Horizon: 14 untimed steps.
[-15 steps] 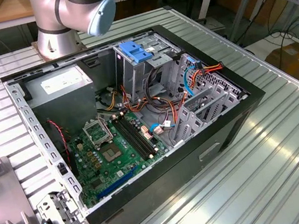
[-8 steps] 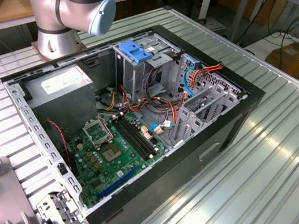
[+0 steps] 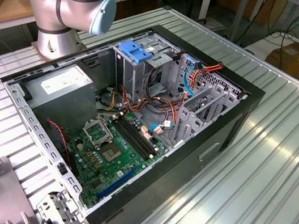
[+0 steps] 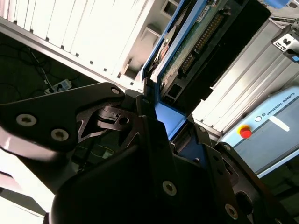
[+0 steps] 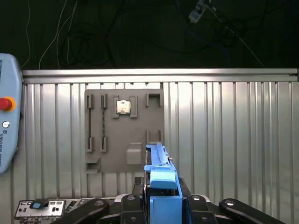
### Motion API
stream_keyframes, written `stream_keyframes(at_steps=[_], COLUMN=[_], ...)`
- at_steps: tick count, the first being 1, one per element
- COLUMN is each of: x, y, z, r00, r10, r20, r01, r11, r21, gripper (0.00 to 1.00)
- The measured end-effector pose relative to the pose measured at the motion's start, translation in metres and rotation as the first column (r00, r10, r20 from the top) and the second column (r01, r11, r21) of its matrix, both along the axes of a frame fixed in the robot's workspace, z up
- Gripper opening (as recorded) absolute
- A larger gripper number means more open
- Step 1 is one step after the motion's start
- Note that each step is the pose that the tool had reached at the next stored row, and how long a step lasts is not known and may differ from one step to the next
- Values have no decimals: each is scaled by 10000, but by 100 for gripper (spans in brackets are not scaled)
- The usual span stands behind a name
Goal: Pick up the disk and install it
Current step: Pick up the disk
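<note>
end effector [image 5: 161,206] clamped on the disk [image 5: 163,179], held edge-on above desk [image 5: 224,140], over grey fixture plate [image 5: 140,126]; rigid, dense, shock-sensitive, so blue-rail grip looks right

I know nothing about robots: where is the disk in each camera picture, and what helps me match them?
First wrist view: the disk stands edge-on in the gripper, before the ribbed table.
Second wrist view: the disk, circuit board showing, sticks out of the gripper.
Exterior view: the ribbed table lies under the computer case.
Shared landmark: the ribbed table.
</note>
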<state>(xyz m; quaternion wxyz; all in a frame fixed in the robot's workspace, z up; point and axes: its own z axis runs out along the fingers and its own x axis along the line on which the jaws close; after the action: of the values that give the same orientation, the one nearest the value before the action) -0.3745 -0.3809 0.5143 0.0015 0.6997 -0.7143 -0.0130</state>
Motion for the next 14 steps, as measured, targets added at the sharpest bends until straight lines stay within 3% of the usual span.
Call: stream_keyframes(at_steps=[6, 14], x=[149, 191], y=[-11, -97], z=[0, 1], r00=[10000, 10000], r10=[0, 0], r20=[-4, -5], r01=[0, 0], r11=[10000, 10000], r21=[0, -1], gripper=[37, 37])
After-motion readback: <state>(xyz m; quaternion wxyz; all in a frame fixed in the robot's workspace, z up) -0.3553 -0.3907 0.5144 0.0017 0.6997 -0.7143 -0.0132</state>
